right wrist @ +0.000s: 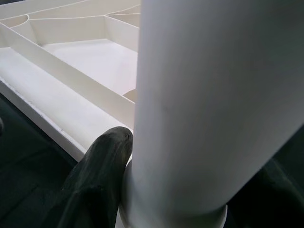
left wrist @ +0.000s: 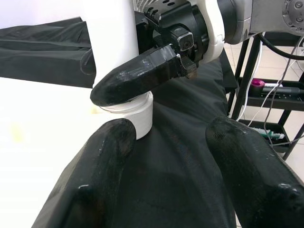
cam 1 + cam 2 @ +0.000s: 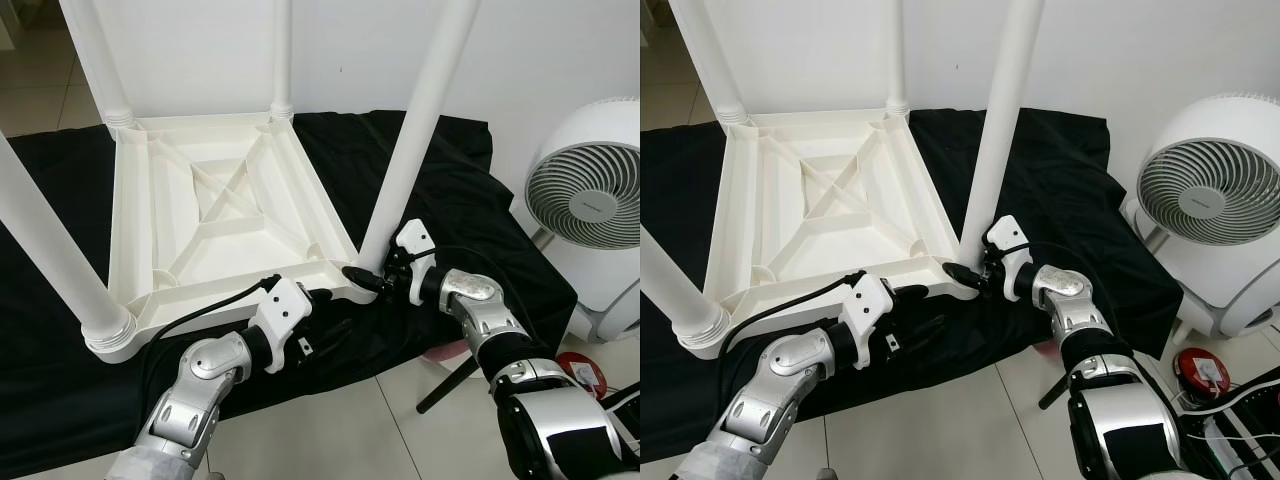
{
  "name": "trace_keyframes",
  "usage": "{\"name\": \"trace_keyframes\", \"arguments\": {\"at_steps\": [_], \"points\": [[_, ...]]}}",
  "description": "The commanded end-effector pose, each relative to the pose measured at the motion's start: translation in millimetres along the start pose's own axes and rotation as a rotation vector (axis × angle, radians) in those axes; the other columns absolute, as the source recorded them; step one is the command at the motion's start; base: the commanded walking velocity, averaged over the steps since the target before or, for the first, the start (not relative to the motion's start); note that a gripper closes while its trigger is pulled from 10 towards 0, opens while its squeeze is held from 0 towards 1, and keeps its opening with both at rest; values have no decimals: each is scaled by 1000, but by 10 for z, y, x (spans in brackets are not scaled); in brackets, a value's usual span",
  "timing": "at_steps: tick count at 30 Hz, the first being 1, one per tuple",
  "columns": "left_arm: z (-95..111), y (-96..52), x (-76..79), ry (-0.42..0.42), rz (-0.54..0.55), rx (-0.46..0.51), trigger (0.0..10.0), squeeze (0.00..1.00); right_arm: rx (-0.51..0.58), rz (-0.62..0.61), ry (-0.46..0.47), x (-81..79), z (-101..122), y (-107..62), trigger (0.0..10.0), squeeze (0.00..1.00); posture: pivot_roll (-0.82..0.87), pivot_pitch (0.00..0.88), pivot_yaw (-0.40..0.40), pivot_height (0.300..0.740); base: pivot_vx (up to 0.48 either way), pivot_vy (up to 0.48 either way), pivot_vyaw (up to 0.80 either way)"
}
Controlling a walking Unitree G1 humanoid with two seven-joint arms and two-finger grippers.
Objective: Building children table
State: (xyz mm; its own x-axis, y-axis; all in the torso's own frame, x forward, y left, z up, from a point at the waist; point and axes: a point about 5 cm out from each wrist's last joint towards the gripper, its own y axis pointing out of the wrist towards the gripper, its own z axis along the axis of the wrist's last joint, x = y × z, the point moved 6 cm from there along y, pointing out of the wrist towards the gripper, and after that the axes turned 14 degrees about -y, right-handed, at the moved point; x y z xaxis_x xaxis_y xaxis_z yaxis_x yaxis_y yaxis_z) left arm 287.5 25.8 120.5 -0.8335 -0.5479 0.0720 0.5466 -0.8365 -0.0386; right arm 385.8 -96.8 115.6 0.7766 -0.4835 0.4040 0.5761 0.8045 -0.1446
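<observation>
1. Tiled floor (image 3: 340,420), white wall behind; a black cloth (image 3: 450,180) covered a low surface, with the white plastic table (image 3: 230,215) lying upside down on it, ribbed underside facing up.
2. Nearest: left gripper (image 3: 322,297) sat at the table's near edge, just beside the near-right corner. Fingers (image 2: 102,175) were spread wide over the black cloth, holding nothing.
3. Right gripper (image 3: 368,281) was at the base of the near-right leg (image 3: 415,130), where it seats in the corner socket. One finger (image 1: 102,164) was pressed against the leg just above its collar; the other was hidden behind the leg, so the grip looked clamped on the leg.
4. Near-left leg (image 3: 55,255) stood upright in its corner socket, threaded collar showing at the base.
5. Further back: two more legs, far-left (image 3: 95,55) and far-right (image 3: 282,55), stood in the far corners.
6. To the right, off the cloth: white fan (image 3: 590,195) on the floor, and a red-and-white object (image 3: 580,372) beside it, too small to identify.
</observation>
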Motion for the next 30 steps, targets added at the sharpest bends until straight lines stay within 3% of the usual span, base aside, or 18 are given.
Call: {"name": "trace_keyframes", "arguments": {"at_steps": [1, 8, 14, 17, 25, 26, 27, 29, 30], "points": [[-12, 1, -13, 0, 32, -3, 10000, 0, -15, 15, 57, -100, -103, 2, 10000, 0, -5, 0, -69, 740, 0, 0, 0], [-7, 7, -16, 3, 30, -4, 10000, 0, 14, -67, 72, -99, -97, 6, 10000, 0, -6, 0, -71, 740, 0, 0, 0], [-12, -3, 4, 0, 28, -5, 10000, 0, -20, -259, 74, -26, -164, -25, 10000, 0, -2, 0, -77, 740, 0, 0, 0], [-14, -4, 5, 0, 28, -6, 10000, 0, -34, -296, 74, -8, -185, -37, 10000, 0, -2, 0, -77, 740, 0, 0, 0], [-22, -9, 9, -2, 30, -7, 10000, 0, -11, -407, 46, -63, -75, -17, 10000, 0, -4, 0, -84, 740, 0, 0, 0], [-22, -12, 11, -3, 30, -7, 10000, 0, -24, -492, 47, -67, -48, -24, 10000, 0, -3, 0, -88, 740, 0, 0, 0], [-22, -12, 11, -3, 30, -7, 10000, 0, -24, -492, 47, -67, -48, -24, 10000, 0, -3, 0, -88, 740, 0, 0, 0], [-25, -23, 17, -5, 33, -7, 10000, 0, -86, -686, 79, -51, -60, -103, 10000, 0, -4, 0, -89, 740, 0, 0, 0], [-25, -23, 17, -5, 33, -7, 10000, 0, -86, -686, 79, -51, -60, -103, 10000, 0, -4, 0, -89, 740, 0, 0, 0]]}}
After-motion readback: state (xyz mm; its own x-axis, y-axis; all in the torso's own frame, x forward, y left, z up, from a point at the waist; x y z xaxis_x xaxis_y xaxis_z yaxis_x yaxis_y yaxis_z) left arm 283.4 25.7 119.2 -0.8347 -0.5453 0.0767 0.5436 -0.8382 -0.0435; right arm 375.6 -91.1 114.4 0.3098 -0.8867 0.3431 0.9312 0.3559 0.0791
